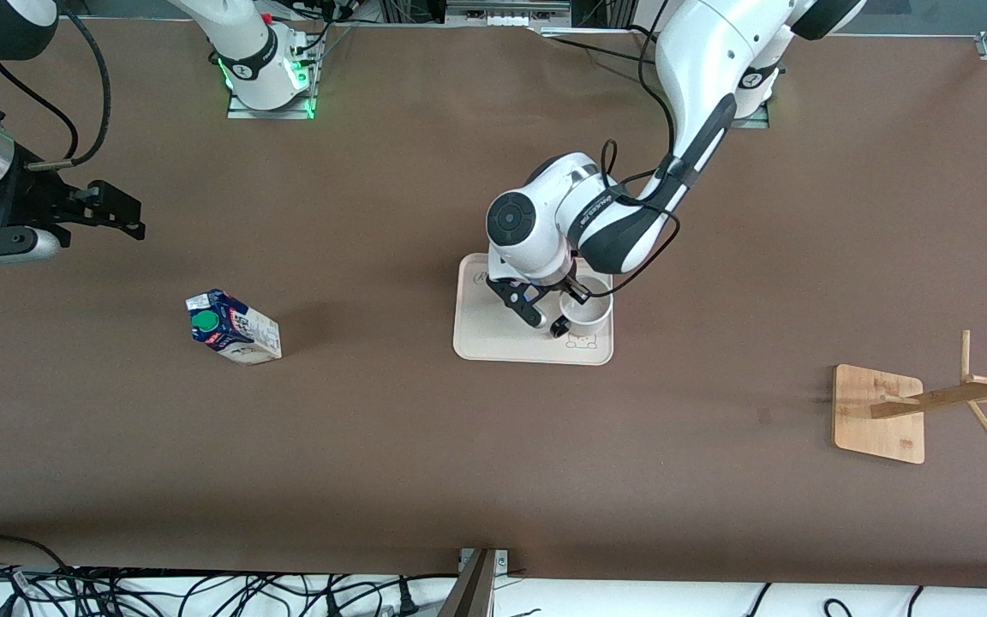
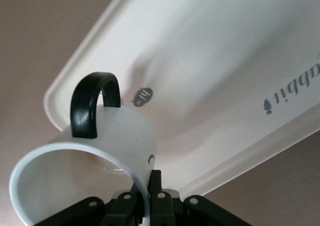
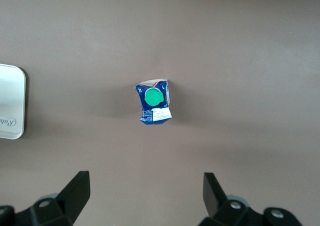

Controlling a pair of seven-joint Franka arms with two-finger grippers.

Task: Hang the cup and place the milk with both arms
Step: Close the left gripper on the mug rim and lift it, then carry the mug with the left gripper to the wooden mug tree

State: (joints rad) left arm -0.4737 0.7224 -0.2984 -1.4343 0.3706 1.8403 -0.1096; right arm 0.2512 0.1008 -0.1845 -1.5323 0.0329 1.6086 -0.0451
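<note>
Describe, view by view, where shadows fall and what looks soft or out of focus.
Front view: the milk throws a faint shadow toward the tray. Left wrist view: the cup shades the tray beside it; its rim looks soft. Right wrist view: even light, and the open right gripper looks blurred.

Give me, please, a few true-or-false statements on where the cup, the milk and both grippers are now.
1. The left gripper is shut on the cup's wall. True.
2. The cup hangs on the rack. False: it stands on the tray, and the rack's pegs are bare.
3. The milk is on the tray. False: it is on the table, toward the right arm's end.
4. The right gripper is open and holds nothing. True.
5. The right gripper grips the milk. False: it is above it, apart.
</note>
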